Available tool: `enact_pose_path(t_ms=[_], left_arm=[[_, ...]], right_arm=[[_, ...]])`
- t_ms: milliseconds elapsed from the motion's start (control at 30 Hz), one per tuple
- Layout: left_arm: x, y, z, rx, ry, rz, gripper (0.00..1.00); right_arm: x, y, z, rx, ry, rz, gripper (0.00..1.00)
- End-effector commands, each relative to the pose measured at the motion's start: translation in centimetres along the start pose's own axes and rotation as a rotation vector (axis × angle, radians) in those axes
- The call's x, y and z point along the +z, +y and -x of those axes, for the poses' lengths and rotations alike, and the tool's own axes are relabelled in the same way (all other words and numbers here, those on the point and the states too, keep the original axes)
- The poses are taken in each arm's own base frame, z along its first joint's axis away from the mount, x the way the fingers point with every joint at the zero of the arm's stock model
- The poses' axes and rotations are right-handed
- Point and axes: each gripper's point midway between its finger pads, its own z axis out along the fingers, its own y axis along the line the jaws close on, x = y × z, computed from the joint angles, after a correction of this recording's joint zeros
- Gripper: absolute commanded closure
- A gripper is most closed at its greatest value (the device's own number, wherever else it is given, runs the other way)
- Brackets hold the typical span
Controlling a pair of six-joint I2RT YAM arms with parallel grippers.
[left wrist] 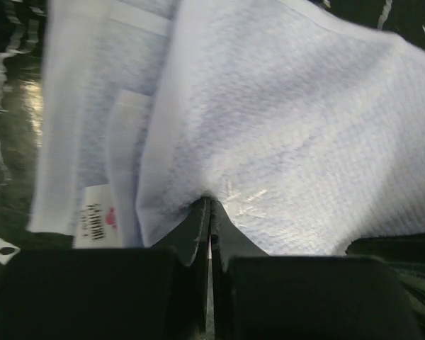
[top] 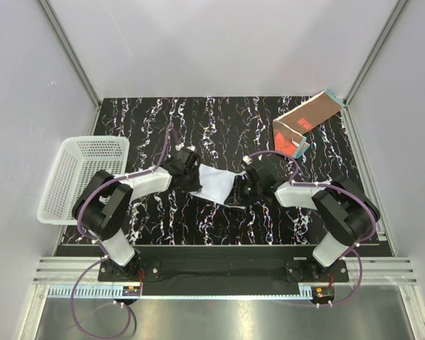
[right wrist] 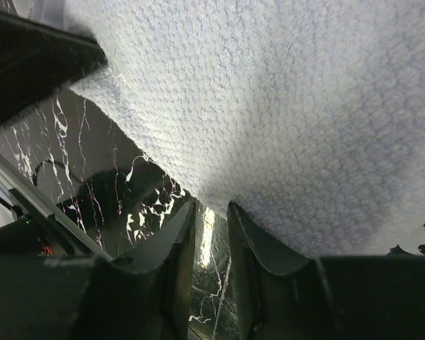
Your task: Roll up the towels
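Clamping the white towel point(left wrist: 283, 120), the left gripper point(left wrist: 210, 203) sees a label point(left wrist: 98, 221) hidden overhead; whether the right gripper point(right wrist: 211, 209) grips is unclear.

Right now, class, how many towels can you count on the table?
1. The white towel lies at the middle of the table; a brown cardboard box sits at its far right corner. No others show.

A black table top with white wiggly streaks point(top: 219, 113) fills the middle. Plain pale grey walls point(top: 219, 42) stand on three sides, with thin silver metal posts point(top: 69, 53) in the back corners. A silver metal rail point(top: 64, 270) runs along the near edge. The table shines in the light.
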Motion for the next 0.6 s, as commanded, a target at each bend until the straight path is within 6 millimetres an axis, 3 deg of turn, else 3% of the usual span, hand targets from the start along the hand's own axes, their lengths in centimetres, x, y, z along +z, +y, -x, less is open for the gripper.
enact_pose_path(t_ms=[0, 67, 233, 267, 333, 367, 467, 567], left_arm=[[0.4, 7.4, -0.2, -0.078, -0.004, 0.221, 0.98], [0.0, 9.1, 0.1, -0.11, -0.017, 0.259, 0.96], [-0.7, 10.7, 0.8, -0.146, -0.033, 0.337, 0.88], [-0.8, 11.1, 0.9, -0.153, -0.033, 0.352, 0.78], [-1.2, 11.2, 1.3, -0.172, -0.043, 0.354, 0.68], [-1.5, 11.2, 1.6, -0.177, -0.053, 0.36, 0.54], [-2.6, 10.1, 2.9, -0.164, -0.086, 0.322, 0.37], [-4.2, 9.1, 4.0, -0.157, -0.128, 0.283, 0.28]], right_arm=[[-0.7, -8.1, -6.8, 0.04, 0.196, -0.292, 0.67], [-0.7, -8.1, -6.8, 0.039, 0.196, -0.292, 0.67], [-0.7, -8.0, -6.7, 0.043, 0.204, -0.297, 0.67], [-0.7, -8.0, -6.8, 0.043, 0.207, -0.299, 0.67], [-0.8, -7.9, -6.6, 0.043, 0.204, -0.301, 0.67], [-0.9, -7.8, -6.4, 0.041, 0.201, -0.302, 0.67], [-1.6, -6.8, -5.4, 0.023, 0.176, -0.299, 0.64], [-2.9, -5.6, -4.4, -0.004, 0.155, -0.307, 0.5]])
